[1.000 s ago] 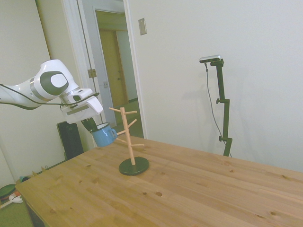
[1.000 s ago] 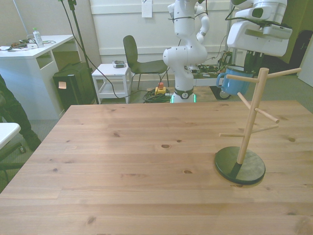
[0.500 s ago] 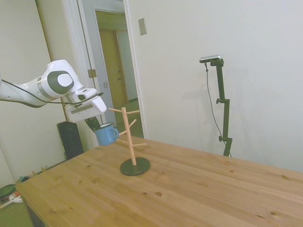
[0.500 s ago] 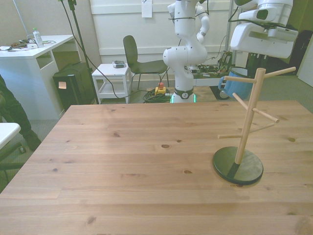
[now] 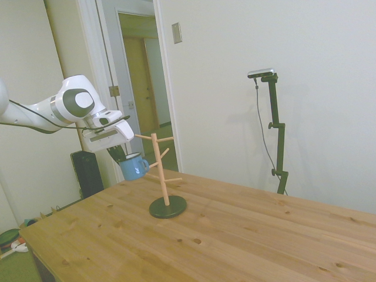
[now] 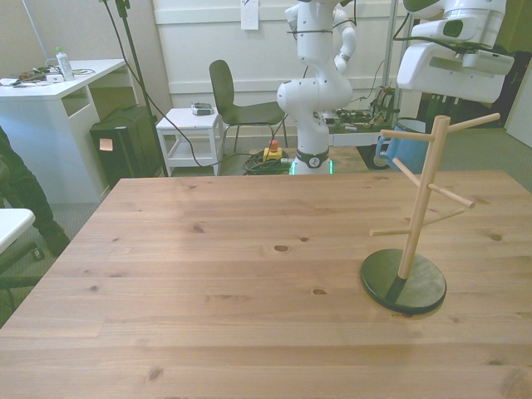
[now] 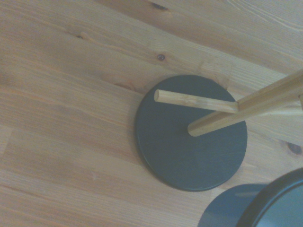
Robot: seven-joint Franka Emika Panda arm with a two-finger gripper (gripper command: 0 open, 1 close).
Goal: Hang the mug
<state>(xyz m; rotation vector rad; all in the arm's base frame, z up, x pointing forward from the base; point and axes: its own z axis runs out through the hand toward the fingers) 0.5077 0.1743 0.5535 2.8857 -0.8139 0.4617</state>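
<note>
Side view: a small blue mug (image 5: pixel 133 167) with a pale rim hangs in the air above the table's far left part, just beside the wooden peg stand (image 5: pixel 160 171). The mug is tilted, and its loop handle points toward the stand's post. It sits below the top pegs, level with the middle ones. Whether the handle touches a peg is too small to make out. The gripper (image 5: pixel 117 154) holds the mug from above by its rim, the dark fingers closed on it, though the contact itself is partly hidden by the mug. The white arm (image 5: pixel 53 108) reaches in from the left and is cut off at the picture's edge.

In the front view the mug (image 6: pixel 406 150) is mostly visible beside the stand's post, its handle showing too, toward the front view's right. The gripper's fingers cannot be seen there, only the white block of the hand above, cropped by the top edge.

The wrist view, soft in focus, looks down on the stand's dark round base (image 7: pixel 191 133) resting on the wooden table (image 7: pixel 61 94), with one peg and the post crossing over it. A blue curve of the mug (image 7: pixel 246 210) is cut off at the corner.

A person's dark sleeve (image 6: pixel 18 187) shows at the front view's left edge.
</note>
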